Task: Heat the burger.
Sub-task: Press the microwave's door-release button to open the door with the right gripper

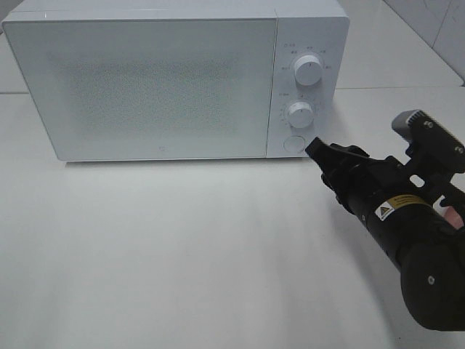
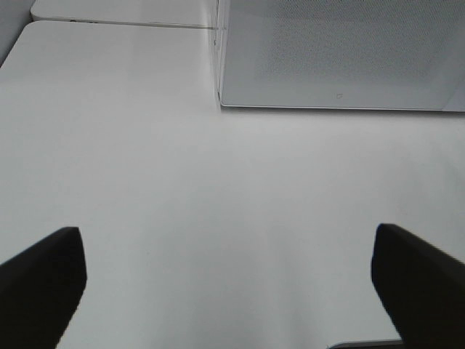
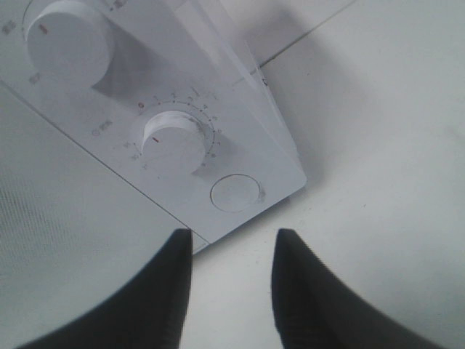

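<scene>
Burger: not visible in any view. The closed frosted door (image 1: 145,87) of the microwave (image 1: 312,29) hides the cavity. Right claw (image 3: 232,236): narrowly spread, empty, near the round button (image 3: 235,193). Left claw (image 2: 227,231): spread wide, empty, over bare desk (image 2: 218,174).

Burger hidden, perhaps behind microwave door (image 1: 145,87)

The right arm (image 1: 407,240) carries a white sticker (image 1: 384,211) with a black warning triangle, and beside it a yellow strip (image 1: 404,201) of print too small to read. On the microwave (image 1: 312,22), small grey markings ring the upper knob (image 1: 308,70) and the lower knob (image 1: 299,113). The right wrist view shows tick marks and tiny numerals around the lower one, too blurred to read. A tiny logo (image 2: 339,95) low on the door (image 1: 145,80) cannot be made out.
</scene>
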Tool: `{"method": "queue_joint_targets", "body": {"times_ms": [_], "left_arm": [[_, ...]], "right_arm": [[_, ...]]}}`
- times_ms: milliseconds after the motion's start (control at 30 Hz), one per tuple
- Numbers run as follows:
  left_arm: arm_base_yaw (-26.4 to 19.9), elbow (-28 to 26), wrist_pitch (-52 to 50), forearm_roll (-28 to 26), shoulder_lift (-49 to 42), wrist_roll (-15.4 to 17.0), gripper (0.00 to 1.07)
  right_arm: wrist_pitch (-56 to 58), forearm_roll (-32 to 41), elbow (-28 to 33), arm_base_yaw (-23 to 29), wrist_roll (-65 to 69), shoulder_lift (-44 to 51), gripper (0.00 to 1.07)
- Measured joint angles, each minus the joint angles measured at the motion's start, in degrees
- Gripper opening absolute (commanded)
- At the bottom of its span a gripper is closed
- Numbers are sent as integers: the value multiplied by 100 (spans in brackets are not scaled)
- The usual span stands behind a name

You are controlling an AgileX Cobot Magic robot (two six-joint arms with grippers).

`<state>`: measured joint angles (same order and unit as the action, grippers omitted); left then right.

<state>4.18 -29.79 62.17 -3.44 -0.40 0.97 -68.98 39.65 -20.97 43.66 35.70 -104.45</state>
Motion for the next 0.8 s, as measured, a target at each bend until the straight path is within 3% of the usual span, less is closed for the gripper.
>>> {"method": "queue_joint_targets", "body": {"times_ms": [367,800], "left_arm": [[0,0,0,0,0,0,100],[0,0,0,0,0,0,100]], "right_arm": [[372,-298,0,0,3117,0,0],[653,-6,-241,-34,3610,-92,0]]}}
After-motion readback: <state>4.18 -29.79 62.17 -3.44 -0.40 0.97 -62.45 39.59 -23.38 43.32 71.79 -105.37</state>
